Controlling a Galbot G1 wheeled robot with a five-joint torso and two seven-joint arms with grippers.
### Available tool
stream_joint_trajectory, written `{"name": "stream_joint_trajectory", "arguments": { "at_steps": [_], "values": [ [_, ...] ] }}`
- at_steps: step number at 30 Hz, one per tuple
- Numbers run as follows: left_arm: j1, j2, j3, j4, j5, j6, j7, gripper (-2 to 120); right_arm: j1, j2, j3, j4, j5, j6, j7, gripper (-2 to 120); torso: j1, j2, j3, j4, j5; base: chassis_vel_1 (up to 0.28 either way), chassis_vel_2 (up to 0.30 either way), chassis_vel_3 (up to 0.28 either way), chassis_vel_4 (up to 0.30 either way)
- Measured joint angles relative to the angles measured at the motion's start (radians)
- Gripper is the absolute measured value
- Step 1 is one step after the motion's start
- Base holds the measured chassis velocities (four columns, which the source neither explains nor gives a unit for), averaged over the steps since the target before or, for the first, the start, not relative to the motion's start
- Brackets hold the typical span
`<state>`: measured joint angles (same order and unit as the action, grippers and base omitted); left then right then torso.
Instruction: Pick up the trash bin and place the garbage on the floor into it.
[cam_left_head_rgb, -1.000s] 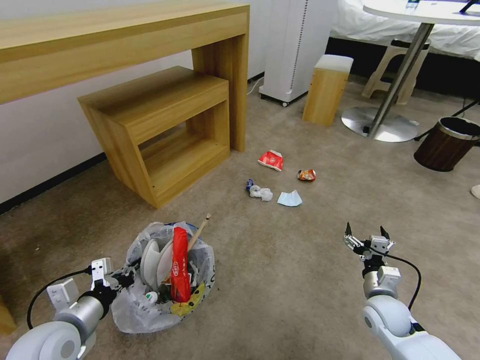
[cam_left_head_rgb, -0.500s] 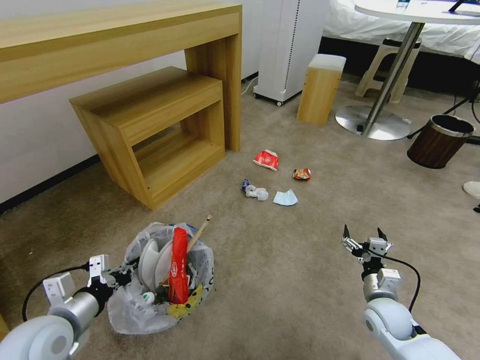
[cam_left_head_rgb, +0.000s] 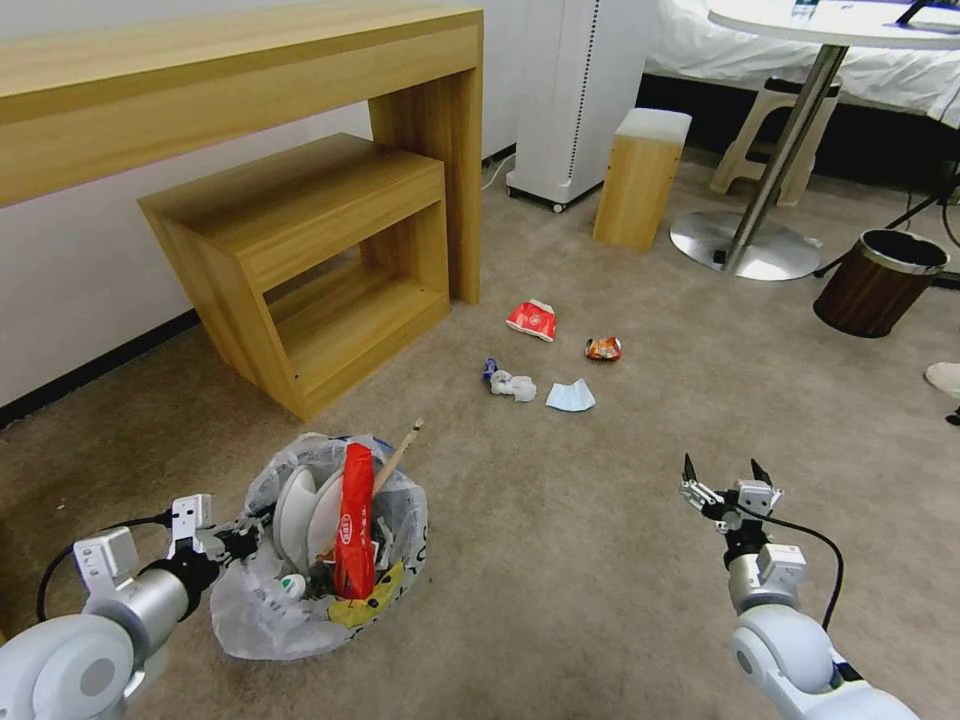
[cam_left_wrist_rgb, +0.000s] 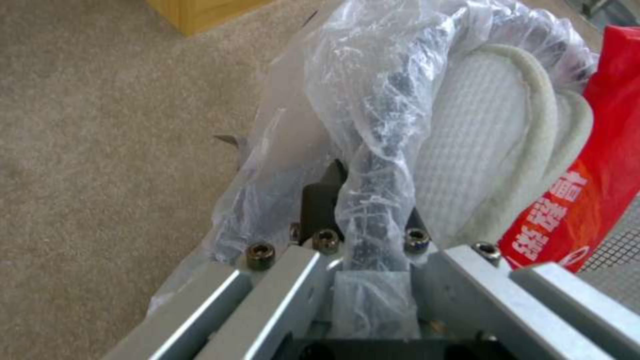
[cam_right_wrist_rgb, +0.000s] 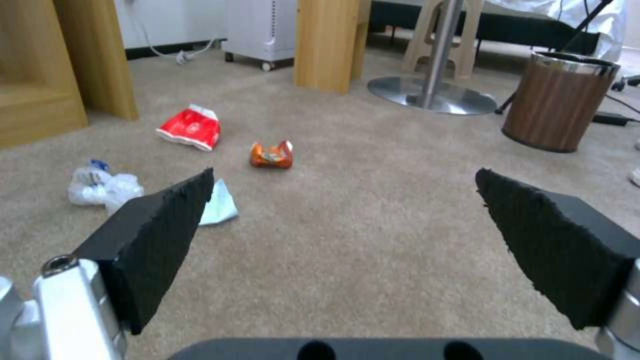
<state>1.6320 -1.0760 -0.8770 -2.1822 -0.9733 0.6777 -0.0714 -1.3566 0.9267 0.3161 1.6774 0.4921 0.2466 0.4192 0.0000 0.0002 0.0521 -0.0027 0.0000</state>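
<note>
1. My left gripper (cam_left_wrist_rgb: 373, 210) is clamped on the rim of the small round dark trash bin lined with crinkly clear plastic (cam_left_head_rgb: 320, 560); the left wrist view shows the bagged rim pinched between my jaws.

2. Over the last second the bin has crept slightly up and toward my left in the head view while the furniture stayed put in the last half second. I judge I am lifting or dragging it, though I cannot tell whether its base has left the flat beige-tan carpet floor (cam_left_head_rgb: 600, 560).

3. Already inside the bin: two white slippers (cam_left_head_rgb: 300, 515), a tall red wrapper (cam_left_head_rgb: 355, 520) and a wooden stick (cam_left_head_rgb: 398, 457).

4. Still lying ahead, well apart from the bin: a flattened red packet (cam_left_head_rgb: 532, 319), a crushed orange can (cam_left_head_rgb: 603, 348), a crumpled whitish plastic bag and a pale blue mask (cam_left_head_rgb: 571, 396).

5. My right gripper (cam_left_head_rgb: 727, 478) hovers low with its black pads (cam_right_wrist_rgb: 167, 220) spread wide, holding nothing, aimed toward that litter.

6. So the task is roughly half done.
</note>
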Motion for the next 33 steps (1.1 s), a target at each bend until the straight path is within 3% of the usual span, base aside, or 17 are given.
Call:
{"name": "stream_joint_trajectory", "arguments": {
  "at_steps": [33],
  "values": [
    [0.0,-0.031,0.017,-0.001,0.03,-0.01,0.013,1,-0.015,-0.002,0.015,0.003,-0.003,0.015,-0.017,100,0.0,0.0,0.0,0.0,-0.0003,-0.138,0.141,0.142,-0.142]
  ]
}}
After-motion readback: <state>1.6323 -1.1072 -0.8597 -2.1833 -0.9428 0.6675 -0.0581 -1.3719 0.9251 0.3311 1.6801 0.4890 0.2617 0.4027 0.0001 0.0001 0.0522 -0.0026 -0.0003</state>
